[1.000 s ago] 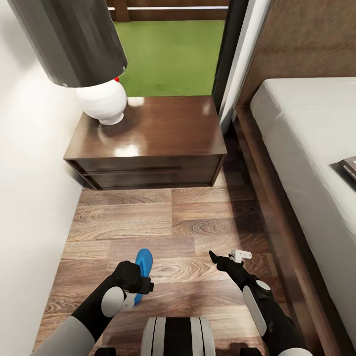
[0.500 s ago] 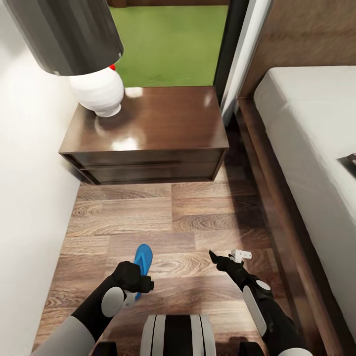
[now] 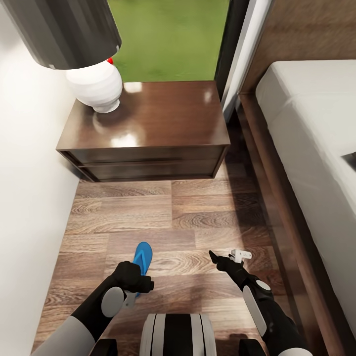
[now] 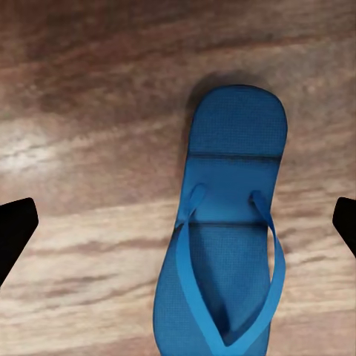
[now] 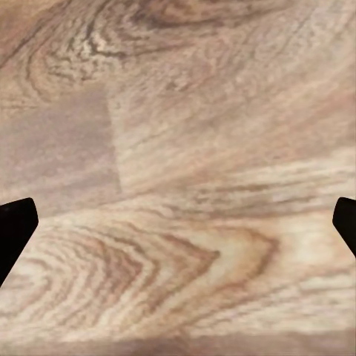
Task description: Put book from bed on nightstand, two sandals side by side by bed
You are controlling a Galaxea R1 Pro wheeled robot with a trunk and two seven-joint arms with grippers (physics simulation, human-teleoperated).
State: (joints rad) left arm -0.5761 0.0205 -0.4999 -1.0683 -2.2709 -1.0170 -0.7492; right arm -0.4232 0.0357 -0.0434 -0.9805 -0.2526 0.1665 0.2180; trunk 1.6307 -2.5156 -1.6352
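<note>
One blue sandal (image 3: 143, 258) lies flat on the wood floor in front of the nightstand (image 3: 148, 116). My left gripper (image 3: 139, 284) hovers just above its near end; in the left wrist view the sandal (image 4: 226, 252) lies strap-up between the wide-open fingers, untouched. My right gripper (image 3: 226, 256) is open over bare planks a little to the right, toward the bed (image 3: 306, 128). A dark corner of the book (image 3: 351, 160) shows on the mattress at the view's right edge.
A white lamp base (image 3: 95, 85) with a dark grey shade (image 3: 64, 29) stands on the nightstand's left rear. A white wall (image 3: 24, 198) borders the left. The dark window frame (image 3: 232, 44) rises behind, with green grass outside. The bed's wooden side rail (image 3: 277, 212) runs along the right.
The whole picture has shifted: the nightstand and lamp sit a little higher and the book slides toward the right edge, so the camera moved. Both arms keep their pose.
</note>
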